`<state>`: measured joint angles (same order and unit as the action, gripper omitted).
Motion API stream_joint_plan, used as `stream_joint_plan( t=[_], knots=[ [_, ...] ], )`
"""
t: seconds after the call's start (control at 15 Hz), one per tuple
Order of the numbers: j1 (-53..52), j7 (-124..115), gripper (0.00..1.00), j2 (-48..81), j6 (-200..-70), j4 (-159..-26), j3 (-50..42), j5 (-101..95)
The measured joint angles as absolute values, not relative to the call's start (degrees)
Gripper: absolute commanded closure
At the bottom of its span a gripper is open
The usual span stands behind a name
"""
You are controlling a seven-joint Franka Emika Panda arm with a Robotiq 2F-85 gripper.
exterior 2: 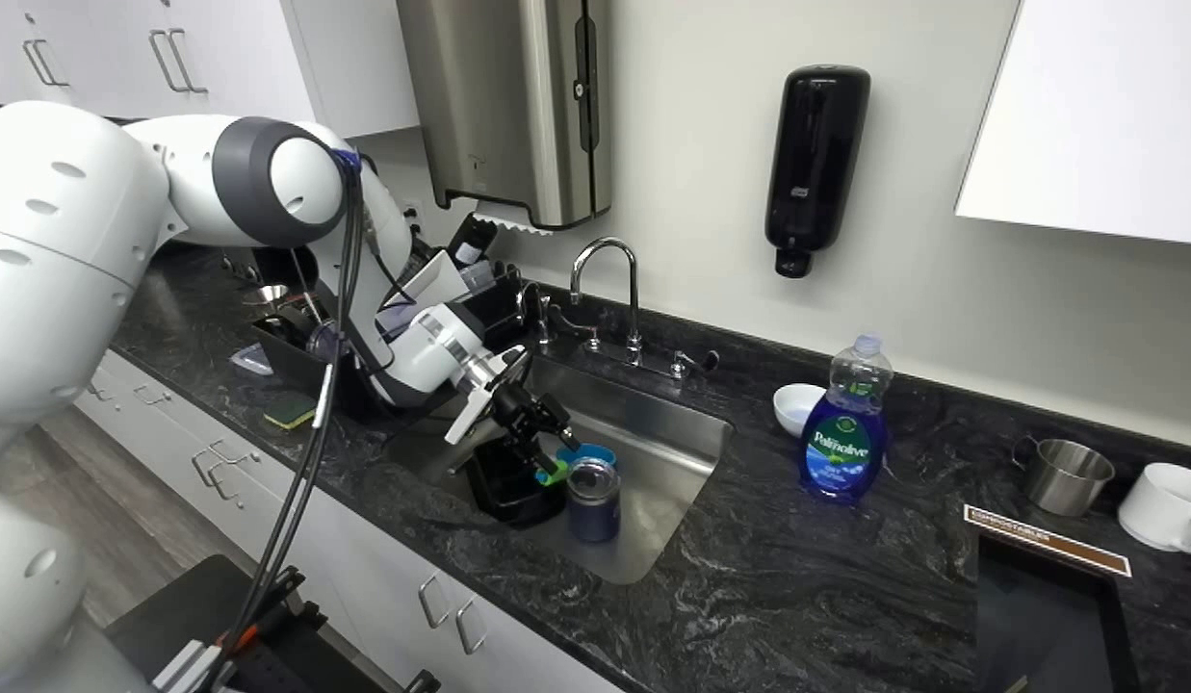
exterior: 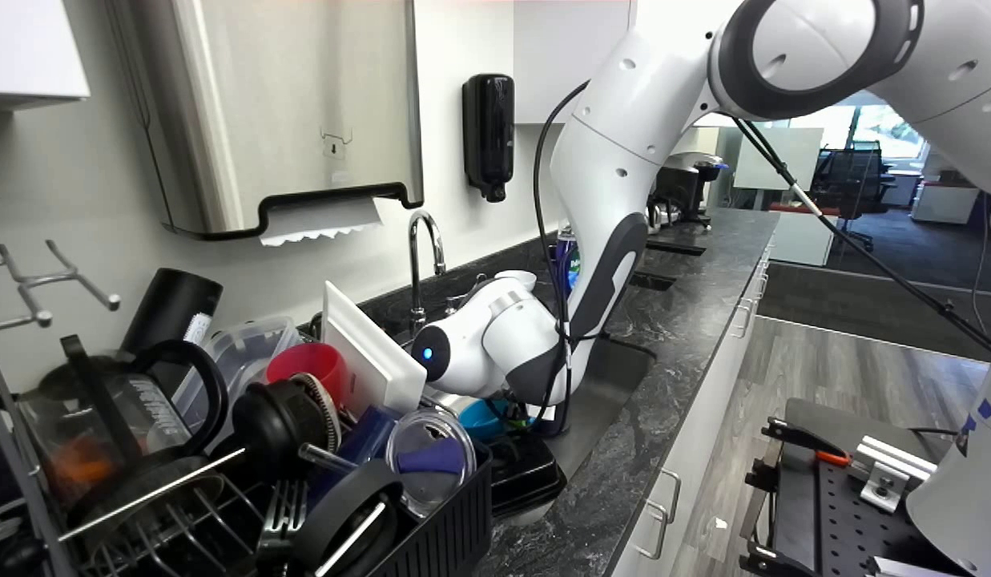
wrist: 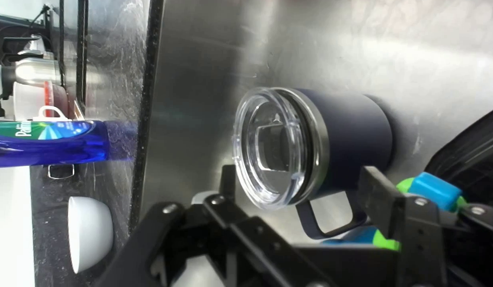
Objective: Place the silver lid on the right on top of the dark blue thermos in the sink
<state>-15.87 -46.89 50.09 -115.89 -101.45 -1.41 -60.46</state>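
Observation:
The dark blue thermos [exterior 2: 593,515] stands upright in the steel sink [exterior 2: 667,472]; it also shows in the wrist view [wrist: 350,131], its handle facing the gripper. The silver lid [exterior 2: 592,478] looks silvery-grey there and clear in the wrist view [wrist: 270,147]. It sits on the thermos's top. A black seal shows between lid and metal rim; I cannot tell whether it is pressed fully in. My gripper [wrist: 304,191] is open and holds nothing, its fingers wide apart beside the lid and handle. In an exterior view it [exterior 2: 556,450] is just behind the thermos.
In the sink are a black container [exterior 2: 508,486], a blue bowl [exterior 2: 595,452] and a green-blue item [wrist: 435,191]. The faucet [exterior 2: 634,289] rises behind. A soap bottle [exterior 2: 845,448], white bowl [exterior 2: 797,409] and steel cup [exterior 2: 1067,476] stand on the counter. A full dish rack [exterior: 455,513] stands beside.

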Motion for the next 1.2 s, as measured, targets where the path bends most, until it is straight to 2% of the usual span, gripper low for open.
stream_joint_plan(
  t=[0.4,1.2],
  knots=[
    [-13.8,-46.0,0.0,47.3,-124.3,-103.2,-1.3,-60.5],
    [-6.1,-34.7,0.0,33.2,-139.4,-115.2,-0.9,-53.9]
  ],
)
